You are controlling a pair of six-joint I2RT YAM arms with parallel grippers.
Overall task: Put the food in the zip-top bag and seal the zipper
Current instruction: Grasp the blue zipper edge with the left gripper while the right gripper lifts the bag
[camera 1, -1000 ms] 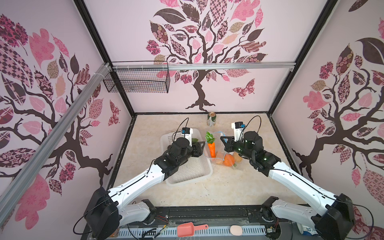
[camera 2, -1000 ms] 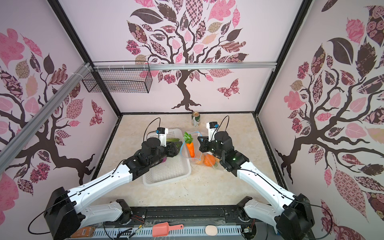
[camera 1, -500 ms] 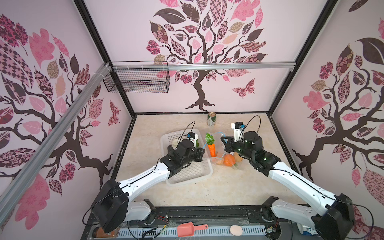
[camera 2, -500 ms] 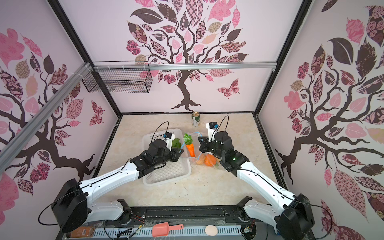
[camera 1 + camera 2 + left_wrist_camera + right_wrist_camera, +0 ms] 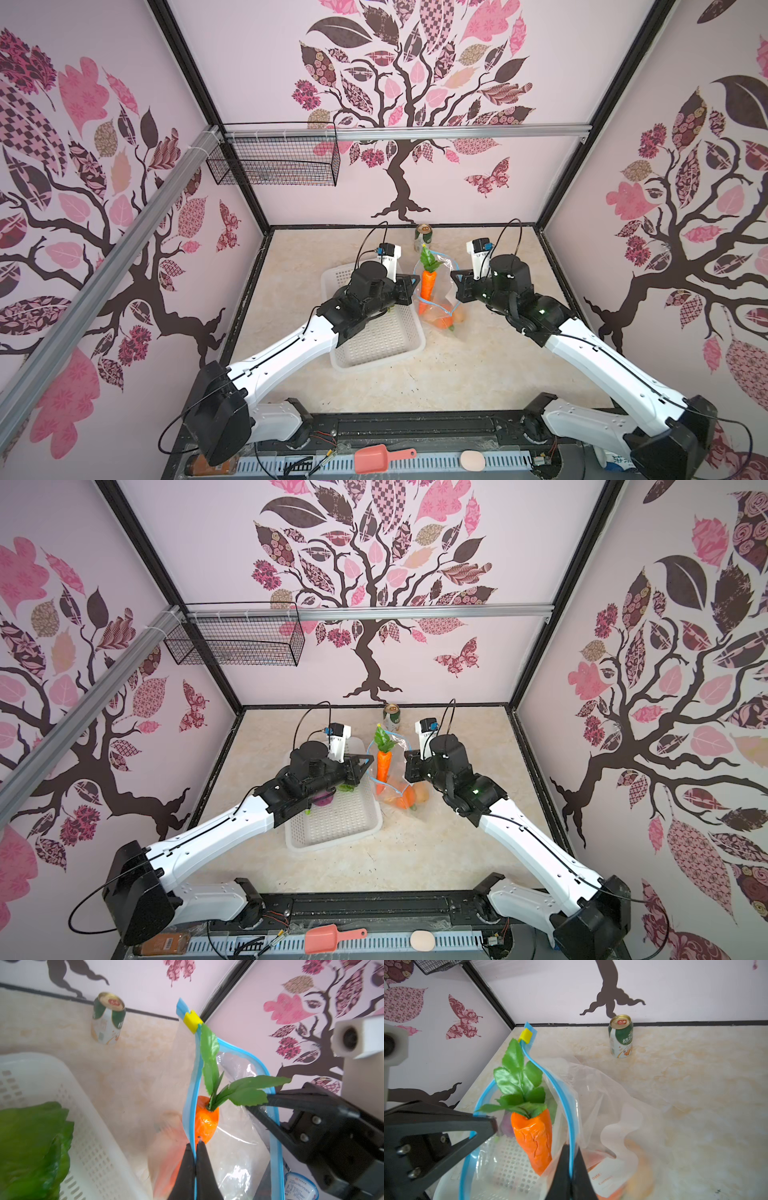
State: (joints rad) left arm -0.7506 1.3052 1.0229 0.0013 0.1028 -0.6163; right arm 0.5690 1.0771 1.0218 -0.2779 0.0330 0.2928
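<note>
Left wrist: left gripper [image 5: 196, 1144] clamped tight on zipper [image 5: 191, 1095], carrot [image 5: 207, 1124] just past fingertips. Right wrist: right gripper [image 5: 570, 1148] pinches opposite zipper side, carrot beside fingers, inside zip-top bag [image 5: 604, 1093].

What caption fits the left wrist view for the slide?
Left gripper pinches the zipper; carrot stands in the open zip-top bag.

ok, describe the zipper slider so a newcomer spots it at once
Find the white perforated basket mid-table; in a top view the clear zip-top bag sits just right of it, a carrot poking out. Follow its blue zipper to the end nearest the drink can: the slider is a small blocky clip, the only yellow piece there.
</note>
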